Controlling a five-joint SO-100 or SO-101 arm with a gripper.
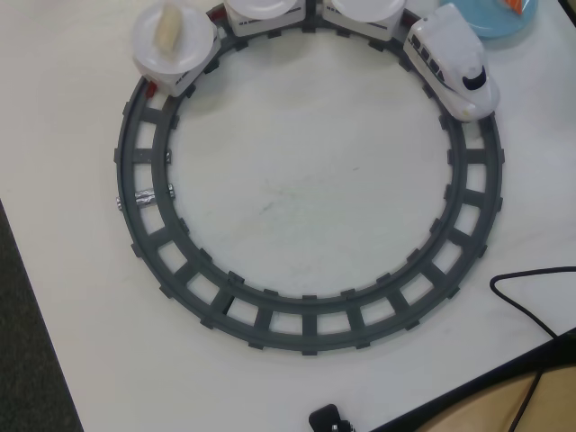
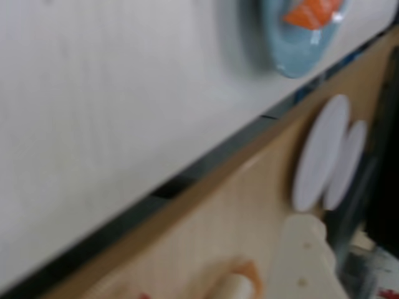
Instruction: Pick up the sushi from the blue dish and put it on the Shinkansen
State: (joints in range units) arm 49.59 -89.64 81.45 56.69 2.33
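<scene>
The white table point(image 1: 297, 198) carries a ring of grey track point(image 1: 306, 328), with the train point(image 1: 454, 63) at its upper right in the overhead view. The blue dish point(image 2: 293, 53) holds an orange sushi piece point(image 2: 312, 12), probably a light, stiff toy; best pinched across its narrow sides. Only part of the gripper point(image 2: 299, 261) shows, jaws impossible to tell

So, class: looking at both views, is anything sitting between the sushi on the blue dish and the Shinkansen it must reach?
Nothing visible does. In the overhead view the blue dish with the orange sushi lies just right of the Shinkansen, with only bare table between.
</scene>
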